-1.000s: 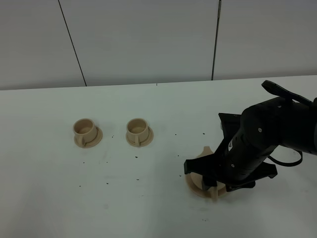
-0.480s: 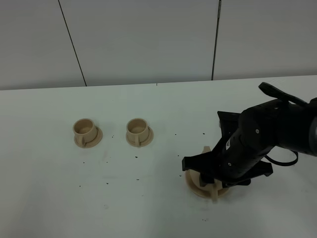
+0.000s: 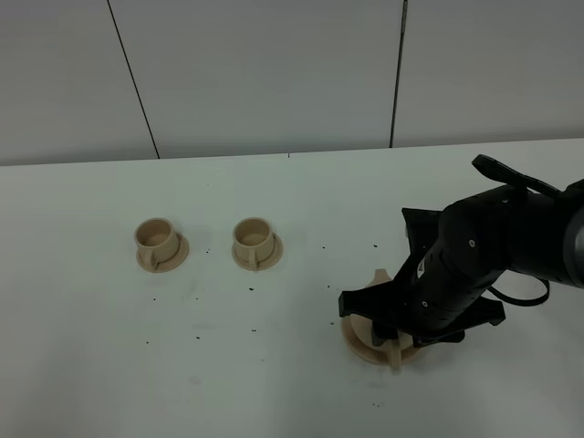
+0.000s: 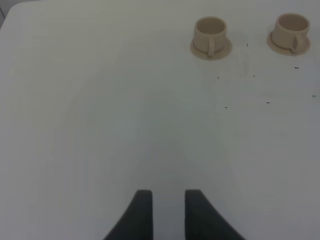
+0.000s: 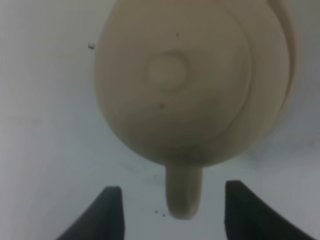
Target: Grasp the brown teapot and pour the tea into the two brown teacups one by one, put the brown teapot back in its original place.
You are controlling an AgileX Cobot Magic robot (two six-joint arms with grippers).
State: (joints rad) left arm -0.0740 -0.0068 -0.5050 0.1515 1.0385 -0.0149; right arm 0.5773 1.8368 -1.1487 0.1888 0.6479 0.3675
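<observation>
Nearest, on the front right of the white worktop (image 3: 274, 383), the brown teapot (image 5: 175, 85) sits on its round saucer (image 3: 358, 345). The black right arm covers most of it in the high view. The right pincer (image 5: 172, 200) hangs just above, jaws wide apart and holding nothing, with the pot's handle (image 5: 184, 192) between them.

The likely troubles start here. The handle is narrow, so a closing off-centre could twist the pot or shove it and the saucer sideways. A pot held only by its handle may sag. The knobbed lid (image 5: 167, 70) looks loose and could drop when tipped.

The left pincer (image 4: 167, 210) hovers over bare worktop, a narrow gap between its jaws, gripping nothing.

Farther back and to the left, well apart from the pot, stand the two brown teacups (image 3: 155, 237) (image 3: 253, 235) on small saucers. Their mouths are small, so a hasty pour could spill.

Dark specks (image 3: 251, 290) dot the worktop. No brand, label or writing can be read anywhere.
</observation>
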